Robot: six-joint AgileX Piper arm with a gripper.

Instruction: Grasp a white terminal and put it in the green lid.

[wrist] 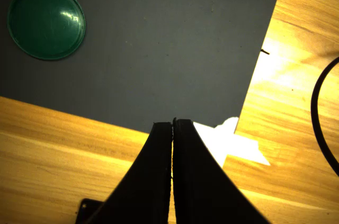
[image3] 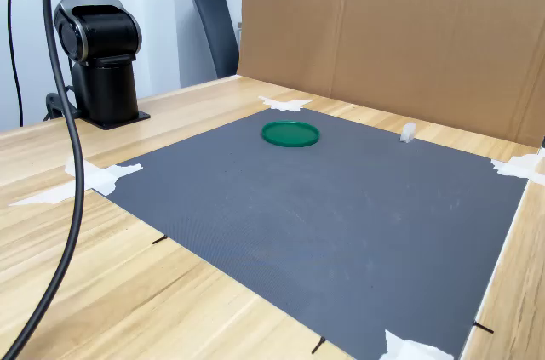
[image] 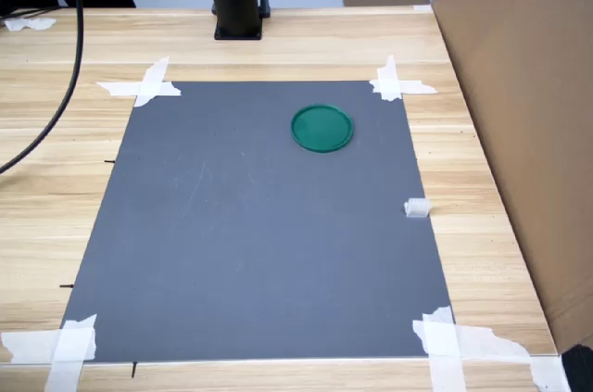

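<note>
Fingers [wrist: 159,181] pressed together, gripper [wrist: 173,124] empty; tiny translucent white terminal [image: 418,208] lies at the mat's [image: 250,253] right edge in the first exterior view, orientation unclear; green lid [image: 321,128] flat beyond.

The lid [image: 321,128] is set on the mat [image: 250,234], toward the arm's base [image: 237,3]. In the first exterior view, the terminal [image: 418,208] is found at the mat's right edge, well apart from the lid and nearer the camera.

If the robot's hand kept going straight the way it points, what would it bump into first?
Probably the flat grey mat, just past the shut hand. Depth is unclear. The round dark-green plastic lid lies well aside.
</note>
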